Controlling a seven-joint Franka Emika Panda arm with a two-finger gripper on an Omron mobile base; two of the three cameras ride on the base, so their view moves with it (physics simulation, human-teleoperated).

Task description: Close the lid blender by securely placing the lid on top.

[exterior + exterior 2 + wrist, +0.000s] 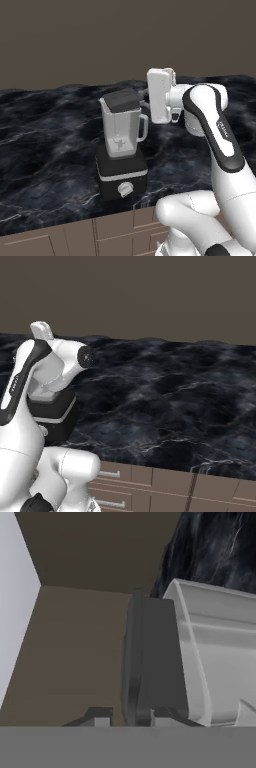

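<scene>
Gripper (129,718): turned sideways at jar-top height, reaching in from the handle side of the blender; its jaws are nearly together and pinch the near edge of the lid, whose thin edge runs up between the two dark fingertips (99,717) in the hand view
Lid (121,100): dark grey plate lying over the mouth of the jar, slightly tilted, its far corner raised a little above the rim; from the left base view I cannot tell whether it is pressed home all round
Lid edge: in the hand view the plate stands edge-on just beside the jar's pale rim, touching or very nearly touching it along its length
Jar (121,131): clear, squarish, upright on the base, handle (143,128) pointing toward the arm; the blades show low inside
Blender base (120,176): black box with a white band and a round white knob (125,189) on the front, set back a little from the counter's front edge
Arm (215,130): crosses above the counter on the blender's right, wrist level with the jar top, close to the handle
Counter (170,401): dark marbled slab, bare to the left of the blender and behind it; in the right base view a wide open stretch runs off to the right
Counter edge: front lip runs just ahead of the blender, pale drawer fronts (150,488) below it
Back wall (75,40): plain brown, well behind the blender
</scene>
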